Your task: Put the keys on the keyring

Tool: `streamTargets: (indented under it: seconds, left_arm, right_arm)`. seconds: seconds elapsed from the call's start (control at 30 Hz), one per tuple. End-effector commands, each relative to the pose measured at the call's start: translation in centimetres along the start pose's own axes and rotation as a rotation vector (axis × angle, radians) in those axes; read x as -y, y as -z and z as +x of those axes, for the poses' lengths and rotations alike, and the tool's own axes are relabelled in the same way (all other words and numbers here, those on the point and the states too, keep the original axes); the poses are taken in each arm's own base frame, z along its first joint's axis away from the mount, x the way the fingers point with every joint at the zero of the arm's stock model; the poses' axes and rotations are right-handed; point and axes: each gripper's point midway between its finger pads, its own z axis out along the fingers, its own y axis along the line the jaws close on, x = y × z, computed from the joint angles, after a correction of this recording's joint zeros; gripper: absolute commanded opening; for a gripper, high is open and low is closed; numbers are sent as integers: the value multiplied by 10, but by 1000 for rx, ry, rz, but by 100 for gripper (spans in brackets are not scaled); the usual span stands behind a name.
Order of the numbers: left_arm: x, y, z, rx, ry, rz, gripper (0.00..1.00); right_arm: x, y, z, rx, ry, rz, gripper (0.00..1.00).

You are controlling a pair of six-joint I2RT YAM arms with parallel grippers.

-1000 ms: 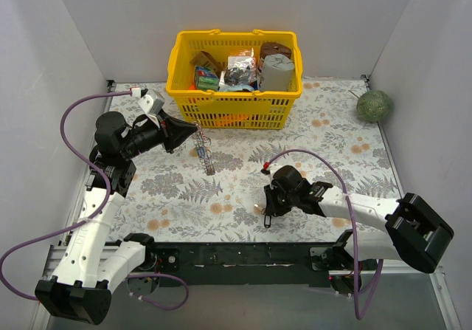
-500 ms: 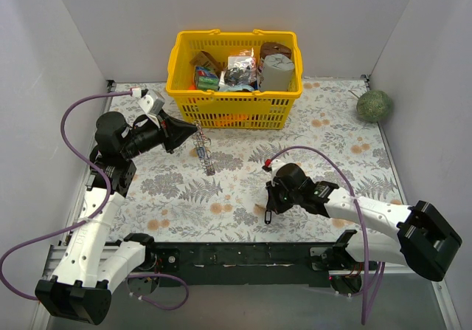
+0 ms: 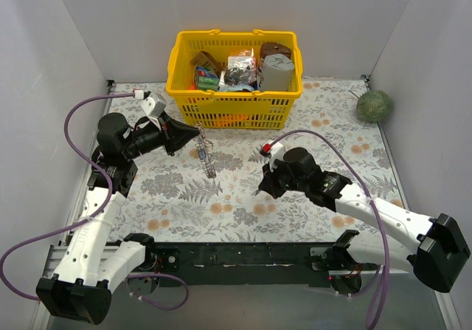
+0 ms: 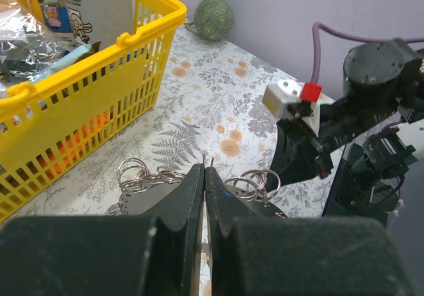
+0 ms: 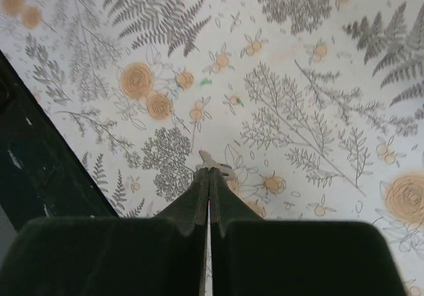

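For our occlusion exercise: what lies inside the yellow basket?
A pale tub, a foil packet and a blue-green box; something orange shows through the basket wall. Whatever lies beneath them is covered.

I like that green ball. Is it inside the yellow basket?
No, the green ball sits on the table, well apart from the yellow basket.

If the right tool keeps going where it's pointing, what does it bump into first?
The flowered tablecloth: the shut right tool points down at it, with nothing else between. How close it is, I can't tell.
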Motion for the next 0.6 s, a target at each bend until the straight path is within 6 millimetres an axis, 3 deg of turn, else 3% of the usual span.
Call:
streamTargets:
  seconds: [0.0, 0.1, 0.33, 0.57]
  left_arm:
    - [14, -2, -1, 14, -7, 91, 0]
    - [20, -3, 1, 4, 0, 136, 0]
    - [27, -3, 6, -15, 0, 201, 0]
    - [28, -4, 7, -19, 1, 213, 0]
  right_arm:
    - [-22, 26, -77, 217, 134, -106, 1]
    - [-31, 42, -104, 295, 173, -154, 1]
    - [-44, 75, -145, 433, 238, -252, 1]
    - [-36, 82, -149, 457, 240, -248, 1]
